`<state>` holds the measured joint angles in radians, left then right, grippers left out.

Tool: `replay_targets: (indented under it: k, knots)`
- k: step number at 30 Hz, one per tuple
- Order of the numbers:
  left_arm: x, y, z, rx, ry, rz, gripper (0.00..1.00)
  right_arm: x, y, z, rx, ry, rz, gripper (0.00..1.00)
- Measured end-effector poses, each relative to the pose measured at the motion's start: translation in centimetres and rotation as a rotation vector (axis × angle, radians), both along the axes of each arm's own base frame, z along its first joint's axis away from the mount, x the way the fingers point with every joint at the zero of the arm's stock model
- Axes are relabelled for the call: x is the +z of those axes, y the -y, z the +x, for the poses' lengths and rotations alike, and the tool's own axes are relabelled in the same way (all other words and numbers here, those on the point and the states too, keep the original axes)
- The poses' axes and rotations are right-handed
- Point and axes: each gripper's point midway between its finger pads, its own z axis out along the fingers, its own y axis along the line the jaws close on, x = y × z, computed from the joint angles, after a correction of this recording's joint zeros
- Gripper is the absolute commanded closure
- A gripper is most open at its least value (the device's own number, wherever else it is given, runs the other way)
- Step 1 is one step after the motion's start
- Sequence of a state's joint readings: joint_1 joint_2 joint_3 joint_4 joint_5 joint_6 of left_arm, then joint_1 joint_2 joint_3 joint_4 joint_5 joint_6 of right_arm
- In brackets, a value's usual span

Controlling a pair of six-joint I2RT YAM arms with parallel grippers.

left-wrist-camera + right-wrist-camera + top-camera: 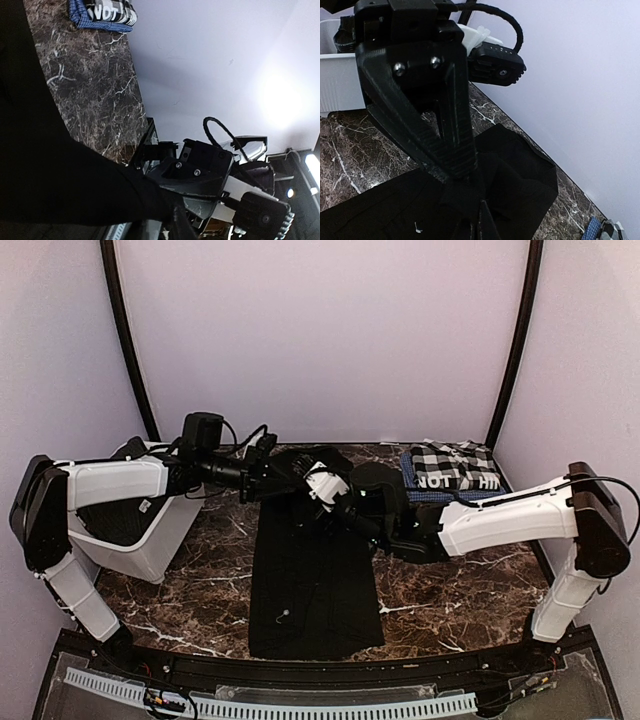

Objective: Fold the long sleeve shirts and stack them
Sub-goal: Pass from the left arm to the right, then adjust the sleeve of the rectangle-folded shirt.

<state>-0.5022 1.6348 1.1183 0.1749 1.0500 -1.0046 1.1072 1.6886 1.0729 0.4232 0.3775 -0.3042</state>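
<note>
Right gripper (462,172) fingers narrow, pinched on a raised fold of the black shirt (315,580) at its far end. Left gripper (280,478) sits at the same end, just beside it; black cloth fills the wrist view, fingers hidden, cannot tell if clamped. Black shirt lies center frame as a long narrow strip, so the sides look folded in; cross-folds not done, not stacked. Checked shirt (450,468) sits folded at upper right on the table (200,590), likely the stack base. White bin (160,550) at left holds dark cloth, maybe more shirts. Judged roughly midway.
</note>
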Motion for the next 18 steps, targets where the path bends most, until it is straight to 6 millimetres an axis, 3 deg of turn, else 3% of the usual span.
replay_targets:
  k: [4,12,18]
  knots:
    - [0.1,-0.1,0.6,0.019,0.036,0.028,0.53,0.2,1.1,-0.3,-0.021,-0.038,0.000,1.00]
    - [1.3,-2.5,4.3,0.161,0.167,0.134,0.49,3.8,7.6,-2.1,-0.135,-0.114,0.087,1.00]
    - [-0.3,-4.0,6.5,0.236,0.216,0.240,0.52,1.0,11.9,-2.3,-0.287,-0.256,0.049,1.00]
